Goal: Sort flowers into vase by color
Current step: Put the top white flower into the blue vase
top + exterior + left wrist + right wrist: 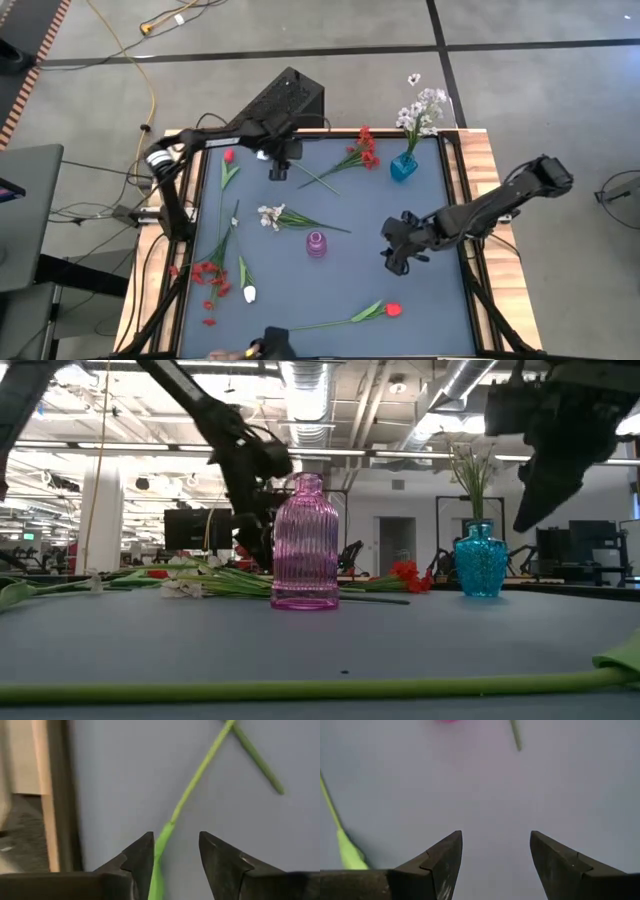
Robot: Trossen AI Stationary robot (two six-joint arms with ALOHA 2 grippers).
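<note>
High view shows the left gripper (278, 172) at the far side of the worktop (340, 285), above the end of a green stem (318, 180) that lies flat there. In the left wrist view its jaws are parted and the stem passes between them, close to one finger (141, 855); I cannot tell if it touches, and nothing is clamped. The right gripper (395, 262) hangs over bare worktop on the right side, its jaws wide apart and empty.

The blue vase (403, 165) at the far right corner already holds a pale white spray (422, 108). The pink vase (316, 244) near the middle is empty. The other flowers lie loose: a red spray (362, 150) just beside the blue vase, a white spray (275, 215) near the pink vase, a red tulip (229, 158) and a red cluster (210, 275) at the left edge, a white bud (249, 293) beside that cluster and a red bud (392, 310) at the near edge.

I judge that sorting is at an early stage and the step in hand concerns this one stem. The next move, I think, needs the jaws centred on the stem and closed firmly before lifting, because a thin stem can slip out sideways.
</note>
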